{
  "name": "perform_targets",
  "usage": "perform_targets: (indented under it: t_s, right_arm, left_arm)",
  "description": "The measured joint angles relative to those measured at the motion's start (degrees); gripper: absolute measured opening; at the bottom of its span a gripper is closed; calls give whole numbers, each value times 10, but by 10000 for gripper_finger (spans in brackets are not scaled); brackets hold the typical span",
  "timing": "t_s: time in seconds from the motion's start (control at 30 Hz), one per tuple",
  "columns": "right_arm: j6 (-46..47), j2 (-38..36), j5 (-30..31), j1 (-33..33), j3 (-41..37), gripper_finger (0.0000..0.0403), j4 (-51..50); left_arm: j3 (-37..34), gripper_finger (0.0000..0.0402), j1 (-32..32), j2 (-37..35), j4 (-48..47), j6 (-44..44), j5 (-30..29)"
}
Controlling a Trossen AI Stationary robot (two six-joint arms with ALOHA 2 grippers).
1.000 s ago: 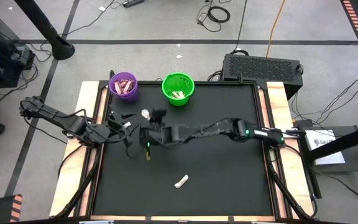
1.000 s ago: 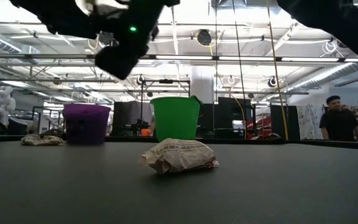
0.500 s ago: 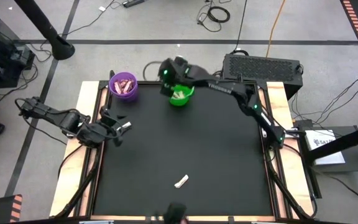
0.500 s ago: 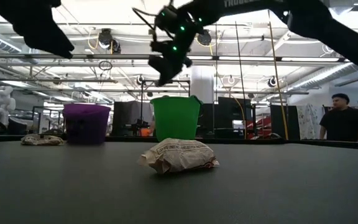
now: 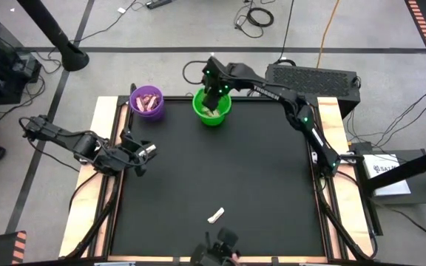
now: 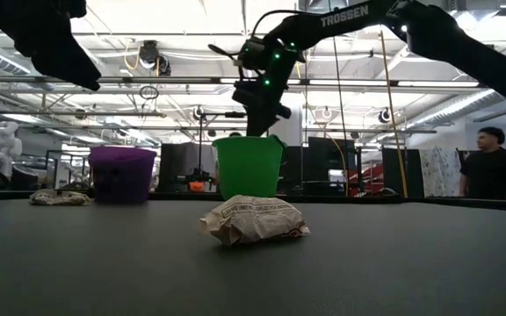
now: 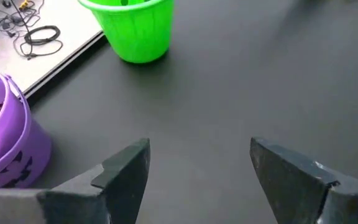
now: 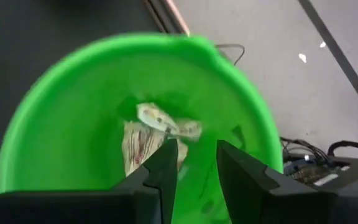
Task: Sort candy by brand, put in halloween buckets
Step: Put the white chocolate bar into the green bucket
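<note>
The bright green bucket (image 5: 211, 108) (image 6: 248, 165) stands at the table's far edge and holds white-cream candy (image 8: 157, 127). Left of it, the purple bucket (image 5: 148, 101) (image 7: 5, 137) holds pink-red wrappers. My right gripper (image 5: 213, 99) (image 6: 258, 121) (image 8: 194, 165) hangs just above the green bucket's mouth, pointing down, open by a narrow gap with nothing between the fingers. My left gripper (image 5: 145, 157) (image 7: 197, 162) hovers wide open and empty over the table's left part. One white-cream candy (image 5: 215, 216) (image 6: 253, 219) lies flat on the mat near the near edge.
In the low view another crumpled wrapped piece (image 6: 60, 197) lies on the mat left of the purple bucket. A dark object (image 5: 217, 253) shows at the table's near edge. A person (image 6: 490, 162) stands in the room behind. Bare black mat (image 5: 257, 170) fills the middle and right.
My right gripper has swung from the mat's middle-left, beside the left gripper, up and toward the far edge, and now hangs over the green bucket, a little lower than half a second ago. My left gripper has drawn back slightly toward the left edge.
</note>
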Motion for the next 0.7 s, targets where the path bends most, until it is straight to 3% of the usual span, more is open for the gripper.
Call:
perform_targets:
  t_s: [0.23, 0.37, 0.53, 0.7]
  right_arm:
    - [-6, -2, 1, 16, 0, 104, -52]
    - [0, -13, -52, 35, -1, 104, -120]
    - [20, -23, -128, 91, 0, 104, -187]
    - [43, -27, -161, 185, -1, 104, -232]
  left_arm:
    - [0, 283, 0, 0, -3, 0, 0]
    - [0, 283, 0, 7, -25, -13, 9]
    - [0, 283, 0, 28, -28, -14, 10]
    - [-1, 283, 0, 46, -35, -11, 23]
